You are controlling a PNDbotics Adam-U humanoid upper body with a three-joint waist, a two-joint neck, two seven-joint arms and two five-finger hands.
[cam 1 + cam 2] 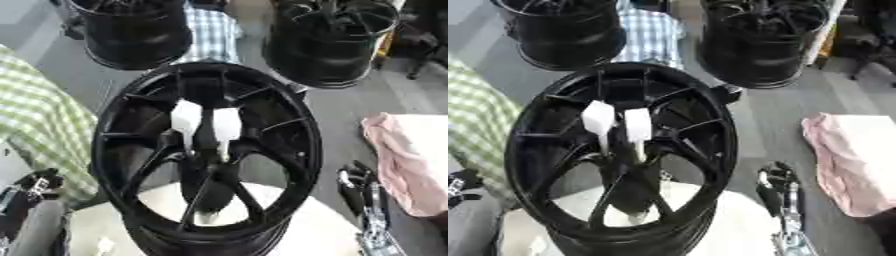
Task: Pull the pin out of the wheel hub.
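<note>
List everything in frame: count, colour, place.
Black spoked alloy wheel hub: 1, black, centre, on a pale round stand.
White flat-headed pins: 2, white, side by side at the hub's centre.
Other black wheel rims: 2, black, far left and far right.
Green checked cloth: 1, green-white, left.
Blue checked cloth: 1, blue-white, between the far rims.
Pink cloth: 1, pink, right.
Right hand: 1, black and silver, lower right, apart from the hub.
Left hand: 1, black, lower left edge.

Black wheel hub (619, 150) centre; two white pins (616, 121) at middle; right hand (773, 185) idle beside rim.
</note>
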